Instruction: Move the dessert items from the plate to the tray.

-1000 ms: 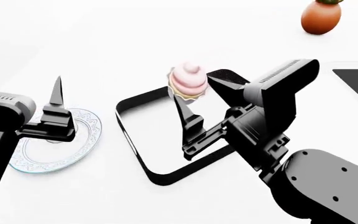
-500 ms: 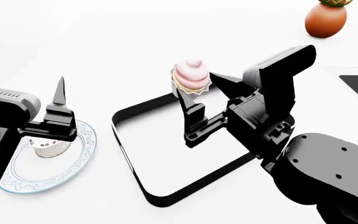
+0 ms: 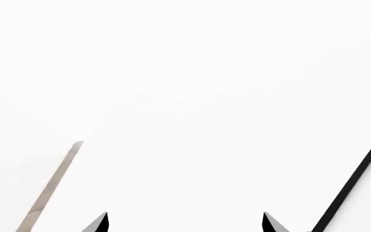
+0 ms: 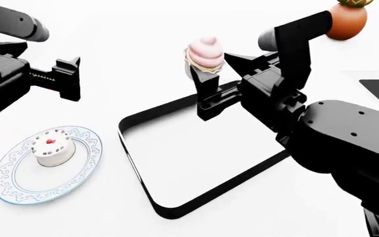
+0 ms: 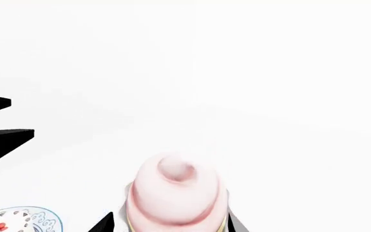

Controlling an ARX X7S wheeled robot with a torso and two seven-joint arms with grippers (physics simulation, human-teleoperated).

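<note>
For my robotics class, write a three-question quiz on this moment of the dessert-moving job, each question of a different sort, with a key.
1. True or false: the cupcake rests on the floor of the tray.
2. Multiple choice: what lies on the plate? A) the mini cake B) the cupcake C) the plant pot
3. Short answer: which gripper holds a dessert, the left gripper or the right gripper?

Key
1. False: it is held up in the air, clamped between the right gripper's fingers.
2. A
3. The right gripper. The left one is open and holds nothing.
</note>
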